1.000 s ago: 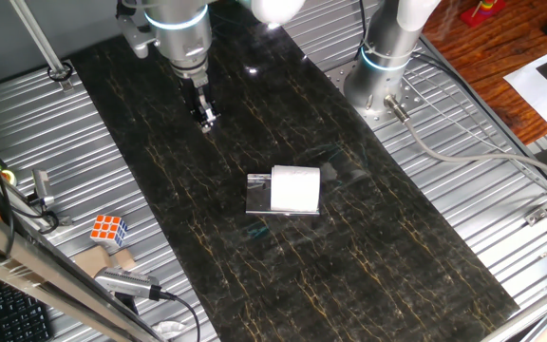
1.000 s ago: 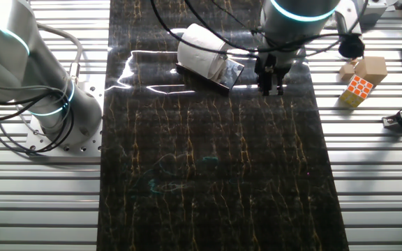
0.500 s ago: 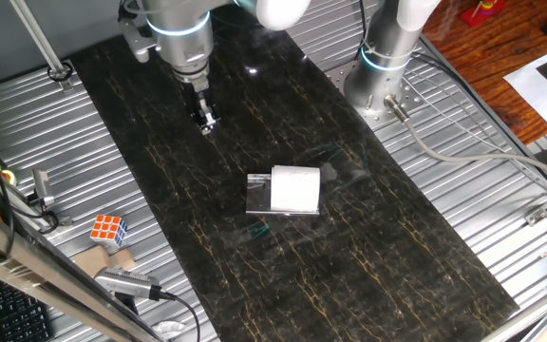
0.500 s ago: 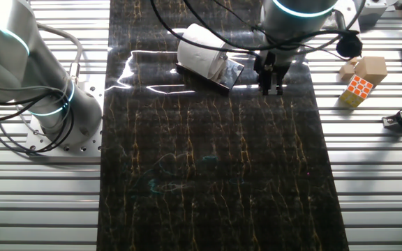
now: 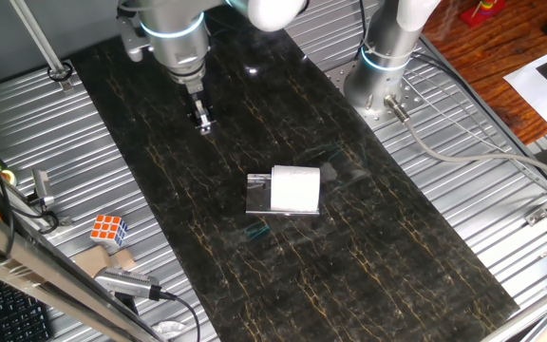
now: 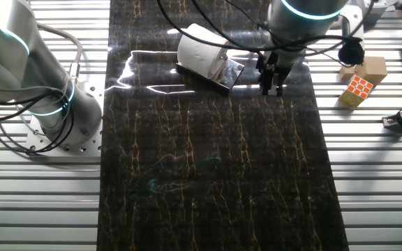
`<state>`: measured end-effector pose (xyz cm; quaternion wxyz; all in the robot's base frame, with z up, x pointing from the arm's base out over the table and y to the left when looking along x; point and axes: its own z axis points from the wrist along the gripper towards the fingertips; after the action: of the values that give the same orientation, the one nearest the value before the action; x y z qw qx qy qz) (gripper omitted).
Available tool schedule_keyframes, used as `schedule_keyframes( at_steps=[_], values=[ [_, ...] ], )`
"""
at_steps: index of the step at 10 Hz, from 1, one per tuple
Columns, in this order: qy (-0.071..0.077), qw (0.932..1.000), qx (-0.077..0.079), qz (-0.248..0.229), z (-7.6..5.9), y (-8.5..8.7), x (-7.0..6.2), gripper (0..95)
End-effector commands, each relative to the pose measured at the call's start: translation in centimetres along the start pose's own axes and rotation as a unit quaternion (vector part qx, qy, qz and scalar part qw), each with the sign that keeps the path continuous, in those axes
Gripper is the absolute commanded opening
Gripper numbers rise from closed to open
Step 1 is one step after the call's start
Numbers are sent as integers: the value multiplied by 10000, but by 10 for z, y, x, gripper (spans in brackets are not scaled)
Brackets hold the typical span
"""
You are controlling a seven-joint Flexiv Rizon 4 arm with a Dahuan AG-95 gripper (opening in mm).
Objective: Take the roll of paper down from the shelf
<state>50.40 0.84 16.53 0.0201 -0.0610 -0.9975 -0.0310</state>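
white stubby roll of soft paper (image 5: 295, 188) unmoved on low shiny metal shelf (image 5: 257, 194), mid dark tabletop (image 5: 349, 266). tool (image 5: 202, 120) turned slightly, well apart, empty, fingers nearly together.

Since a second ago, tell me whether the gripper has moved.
Yes, slightly. In one fixed view the gripper has turned a little, well apart from the roll of paper, which sits unmoved on the shelf. Its fingers look close together and hold nothing.

white roll of paper (image 5: 295, 188) (plain), gold-veined black mat (image 5: 349, 256)
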Motion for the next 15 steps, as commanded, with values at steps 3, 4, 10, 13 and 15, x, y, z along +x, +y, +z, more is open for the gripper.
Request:
schedule_keyframes(
  at_steps=[3,4,10,13,15],
  values=[
    [55,9999,-90,102,0,0,1,0],
    [62,9999,-90,100,0,0,1,0],
    [134,9999,-109,15,-7,4,5,0],
    [96,9992,-84,391,-5,51,44,0],
    [111,9977,-61,666,5,87,68,0]
  ],
)
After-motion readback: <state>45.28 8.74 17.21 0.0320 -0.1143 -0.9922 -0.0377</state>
